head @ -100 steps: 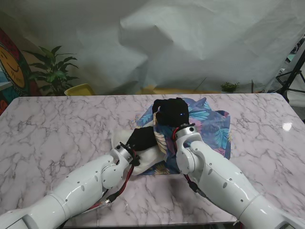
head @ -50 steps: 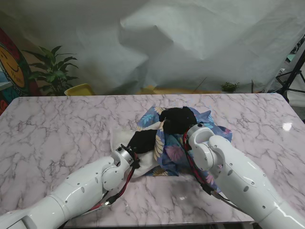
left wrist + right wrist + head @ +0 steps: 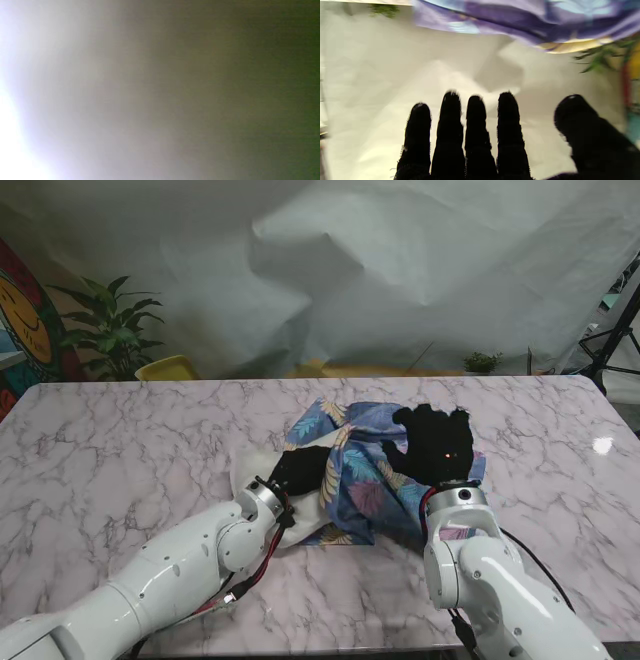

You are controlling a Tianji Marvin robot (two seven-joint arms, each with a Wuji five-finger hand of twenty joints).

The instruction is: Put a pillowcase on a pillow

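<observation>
The blue floral pillowcase (image 3: 368,480) lies rumpled at the middle of the marble table (image 3: 120,440). A white pillow (image 3: 250,476) sticks out from its left side. My left hand (image 3: 298,471), in a black glove, rests on the pillow at the pillowcase's edge, its fingers hidden by the cloth. The left wrist view is a blur of fabric. My right hand (image 3: 437,443) hovers over the pillowcase's right part, fingers spread and holding nothing. In the right wrist view the fingers (image 3: 475,130) stretch out straight, apart from the pillowcase (image 3: 520,22).
A white backdrop hangs behind the table. A potted plant (image 3: 112,325) and a yellow object (image 3: 168,367) stand beyond the far left edge. A black tripod (image 3: 615,330) stands at the far right.
My right hand has let go of the pillowcase and swung right, lifting off it. The pillowcase has bunched up into folds. The left hand has stayed in place.
</observation>
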